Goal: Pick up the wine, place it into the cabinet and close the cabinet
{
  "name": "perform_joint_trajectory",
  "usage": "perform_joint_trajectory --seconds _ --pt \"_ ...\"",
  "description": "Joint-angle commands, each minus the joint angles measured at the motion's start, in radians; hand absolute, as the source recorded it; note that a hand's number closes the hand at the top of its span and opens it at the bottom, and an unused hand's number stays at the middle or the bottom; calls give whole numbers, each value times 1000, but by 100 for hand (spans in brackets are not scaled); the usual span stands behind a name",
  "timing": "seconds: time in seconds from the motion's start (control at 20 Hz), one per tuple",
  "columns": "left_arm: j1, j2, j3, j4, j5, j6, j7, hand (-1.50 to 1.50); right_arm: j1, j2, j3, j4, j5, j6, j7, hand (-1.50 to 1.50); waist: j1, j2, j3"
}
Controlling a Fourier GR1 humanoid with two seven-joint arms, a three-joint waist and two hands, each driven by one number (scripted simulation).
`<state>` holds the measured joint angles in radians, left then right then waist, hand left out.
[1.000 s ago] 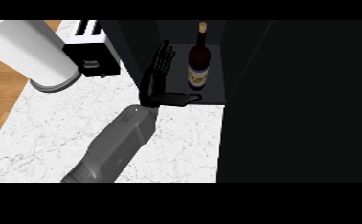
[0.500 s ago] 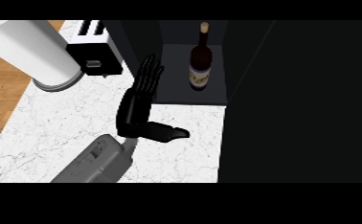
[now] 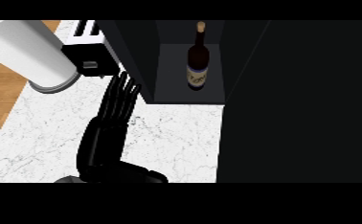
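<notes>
The wine bottle (image 3: 198,61), dark with a pale label and a cork top, stands upright inside the dark cabinet (image 3: 173,93), toward the right of its opening. The cabinet's door (image 3: 293,103) is a wide dark panel filling the view's right side, swung open. My left hand (image 3: 104,139) lies over the marble counter at the lower left, fingers straight and pointing up toward the cabinet's left front corner, thumb out to the right. It holds nothing and is well apart from the bottle. My right hand does not show.
A black and silver toaster (image 3: 88,55) sits left of the cabinet, just beyond my fingertips. A large white cylinder (image 3: 32,55) stands at the far left. The white marble counter (image 3: 180,137) runs in front of the cabinet, with a wooden strip (image 3: 8,89) along its left edge.
My left hand has drawn back from the cabinet's opening toward the lower edge, and its forearm has slid out of view. The bottle stays in the cabinet.
</notes>
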<state>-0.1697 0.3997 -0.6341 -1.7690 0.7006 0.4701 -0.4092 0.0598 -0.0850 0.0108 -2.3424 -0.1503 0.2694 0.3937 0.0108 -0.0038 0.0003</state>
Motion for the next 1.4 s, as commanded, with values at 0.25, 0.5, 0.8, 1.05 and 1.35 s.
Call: perform_joint_trajectory --seconds 0.25,0.5,0.8,1.05,1.35 --pt "219 113 45 -206 -55 62 -8 -150 66 -129 123 -84 -69 200 70 150 -1 -1 0" --pt "371 210 144 -358 -22 32 -8 -150 90 -94 246 -121 -115 167 186 150 5 -1 -1" --pt "560 272 328 -371 82 -148 -100 -150 90 -18 441 -151 -36 118 228 150 7 -1 -2" --pt "690 327 488 -424 184 -271 -91 -150 -29 81 582 -137 87 0 339 150 12 -2 -2" --pt "773 360 641 -375 244 -424 -113 -150 -228 84 805 30 300 -246 273 150 20 -4 -3"
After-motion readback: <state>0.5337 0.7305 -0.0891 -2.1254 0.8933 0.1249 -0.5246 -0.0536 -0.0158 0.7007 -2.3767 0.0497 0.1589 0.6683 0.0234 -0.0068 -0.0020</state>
